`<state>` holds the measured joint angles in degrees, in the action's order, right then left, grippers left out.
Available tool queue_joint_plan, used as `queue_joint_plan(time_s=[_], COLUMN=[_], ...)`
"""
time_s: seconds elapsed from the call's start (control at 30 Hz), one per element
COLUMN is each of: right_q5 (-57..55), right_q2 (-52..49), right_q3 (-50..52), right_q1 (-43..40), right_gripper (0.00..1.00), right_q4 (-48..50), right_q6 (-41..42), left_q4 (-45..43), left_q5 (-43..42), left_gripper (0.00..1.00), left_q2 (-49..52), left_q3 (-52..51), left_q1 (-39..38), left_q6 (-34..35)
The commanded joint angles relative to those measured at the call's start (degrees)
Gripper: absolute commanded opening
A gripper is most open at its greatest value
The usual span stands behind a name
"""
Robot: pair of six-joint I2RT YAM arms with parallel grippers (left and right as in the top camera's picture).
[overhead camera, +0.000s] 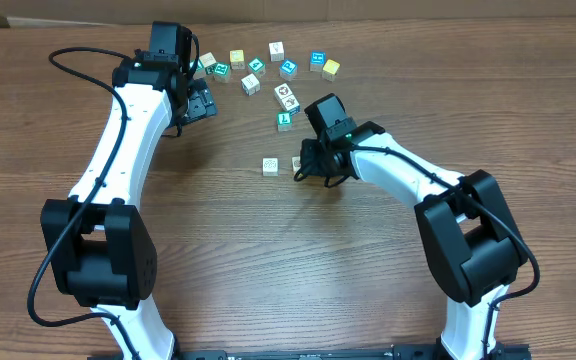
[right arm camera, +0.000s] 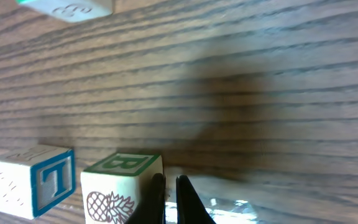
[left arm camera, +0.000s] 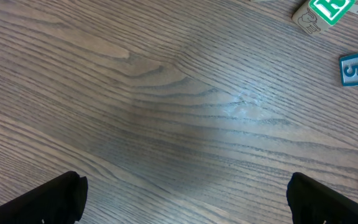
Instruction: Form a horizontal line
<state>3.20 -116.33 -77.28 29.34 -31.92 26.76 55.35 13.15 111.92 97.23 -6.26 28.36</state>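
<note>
Cube T (right arm camera: 30, 180) sits beside cube B (right arm camera: 122, 186) by closed right end effector (right arm camera: 170, 182).

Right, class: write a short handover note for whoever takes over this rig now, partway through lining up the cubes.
Left claw: open, holding nothing, near the loose cubes at the far side.
Right claw: shut, holding nothing, fingers right beside the green B cube.
Row: blue T cube and green B cube sit side by side mid-table, with a small gap between them.
Done: two cubes in line.
Left: fetch more from the loose cubes and extend the row straight.
</note>
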Motion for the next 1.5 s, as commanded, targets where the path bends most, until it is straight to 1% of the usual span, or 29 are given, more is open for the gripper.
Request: queue_joint_plan(time_s=[0.0,0.57,1.03,1.17,1.47], right_q5=[0.98,-2.03,-0.37,3.96,2.89], right_q2=[-0.61,-1.62,-2.54,-2.54,-2.54], right_q3=[0.17,0.17,0.17,0.17,0.17], right_q1=[1.42,1.88,1.88,1.88,2.1], right_gripper=[0.04,0.05,0.04,0.04,0.04], right_q4=[0.26,1.05,2.27,3.02,4.02], right_q6=[0.04,0.04,-0.52,-3.21,-3.19], left_q4=[0.09,0.09,0.09,0.09,0.09], left_q5=[0.76,0.76,0.76,0.76,0.76], left_gripper=[1.0,1.0,1.0,1.0,1.0], left_q2=[0.74,0.74,0.74,0.74,0.74], left_q3=[1.36,1.36,1.36,1.36,1.36], left_q1=[-0.13,-0.13,-0.13,-0.13,-0.13], left_q6=[-0.07,-0.07,-0.07,-0.09,-0.07])
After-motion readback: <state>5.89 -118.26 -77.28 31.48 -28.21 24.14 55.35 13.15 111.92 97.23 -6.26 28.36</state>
